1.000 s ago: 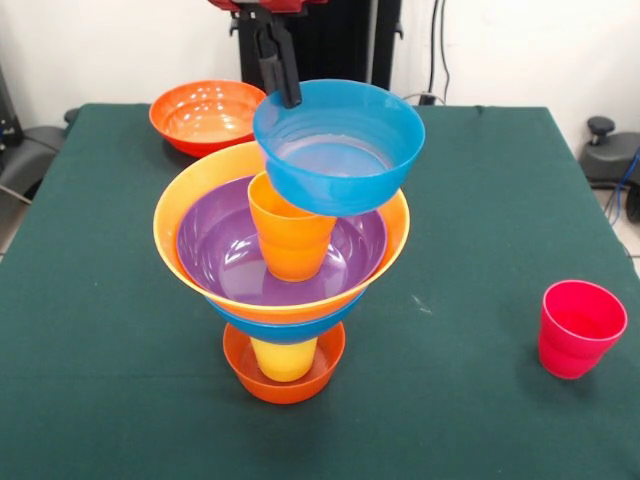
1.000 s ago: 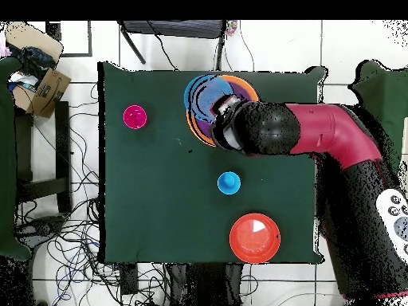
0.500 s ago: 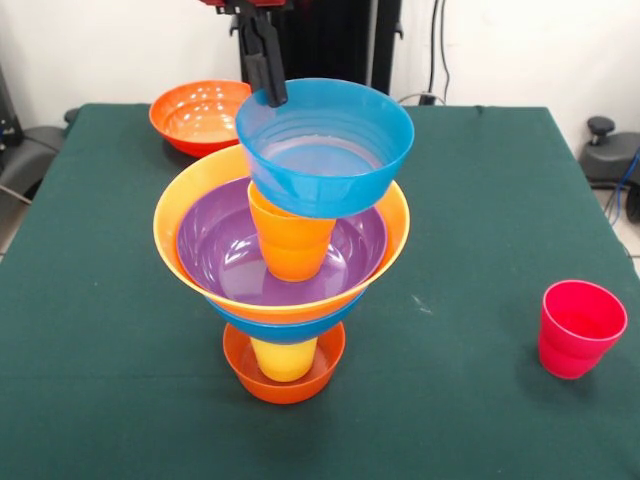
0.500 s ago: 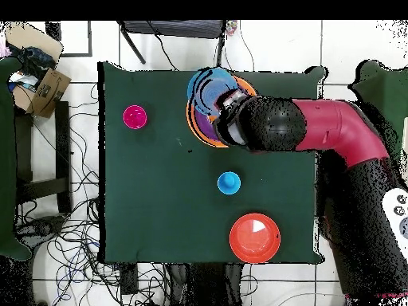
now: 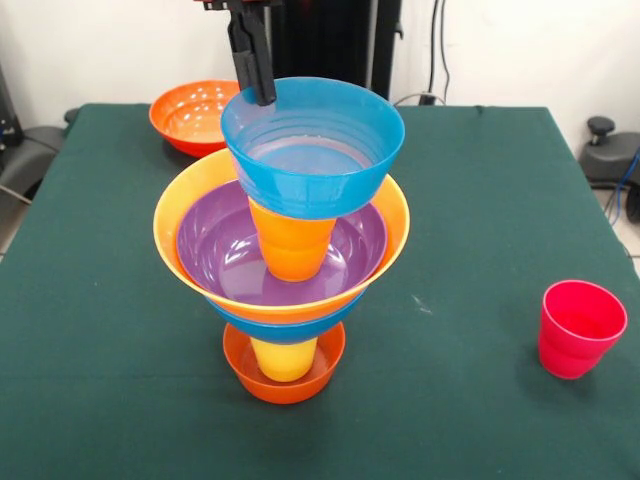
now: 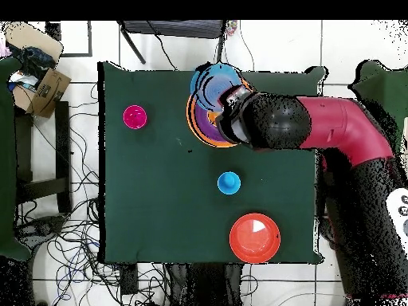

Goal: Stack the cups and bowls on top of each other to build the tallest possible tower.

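A dark green cloth-covered table [image 5: 480, 300] fills the front view, set against a pale wall with black cables hanging down it; from overhead the floor around it is white tile strewn with wires, with a cardboard box [image 6: 41, 80] off one corner. Nearest the front edge stands the tower [image 5: 285, 270], a stack of glossy plastic pieces: a small red-orange bowl [image 5: 285, 372] sits on the cloth holding a yellow cup [image 5: 284, 358], above that the rim of a large blue bowl [image 5: 285, 326] shows under a wide light orange bowl [image 5: 178, 240], which cradles a purple bowl [image 5: 215, 250]. An orange tumbler [image 5: 291, 245] stands upright in the purple bowl, and a teal-blue bowl [image 5: 312, 145] sits over its mouth, roughly level. The black gripper [image 5: 253, 62] comes down at that top bowl's far left rim and pinches the rim between its fingers. To the right, well apart from the stack and near the table's side edge, a pinkish red cup [image 5: 580, 327] stands upright with open cloth all round it. Farther back, at the far left corner, a medium red-orange bowl [image 5: 205, 115] rests open side up, well behind the stack. Overhead, a small blue cup [image 6: 229, 183] sits alone mid-table, between the stack and the red-orange bowl, and wide bare cloth lies between the stack and the pink cup.
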Tool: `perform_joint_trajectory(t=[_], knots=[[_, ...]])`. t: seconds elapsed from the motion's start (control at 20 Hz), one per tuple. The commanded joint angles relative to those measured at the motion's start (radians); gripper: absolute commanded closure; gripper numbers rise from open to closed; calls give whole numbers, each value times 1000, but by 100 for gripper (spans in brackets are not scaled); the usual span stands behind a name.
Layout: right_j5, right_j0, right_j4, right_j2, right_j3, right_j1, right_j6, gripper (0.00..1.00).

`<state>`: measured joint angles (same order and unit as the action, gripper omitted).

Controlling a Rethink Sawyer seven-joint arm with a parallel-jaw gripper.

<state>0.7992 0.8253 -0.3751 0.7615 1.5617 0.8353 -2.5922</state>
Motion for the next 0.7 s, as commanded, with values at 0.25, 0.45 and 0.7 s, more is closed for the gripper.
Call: perform_joint_trajectory(t=[0.25,0.45,0.7], knots=[[2,-7,-57,-55,-13,-37,139,100],[-7,-2,-60,-51,1,-35,146,100],[-21,4,-61,-46,22,-30,147,100]])
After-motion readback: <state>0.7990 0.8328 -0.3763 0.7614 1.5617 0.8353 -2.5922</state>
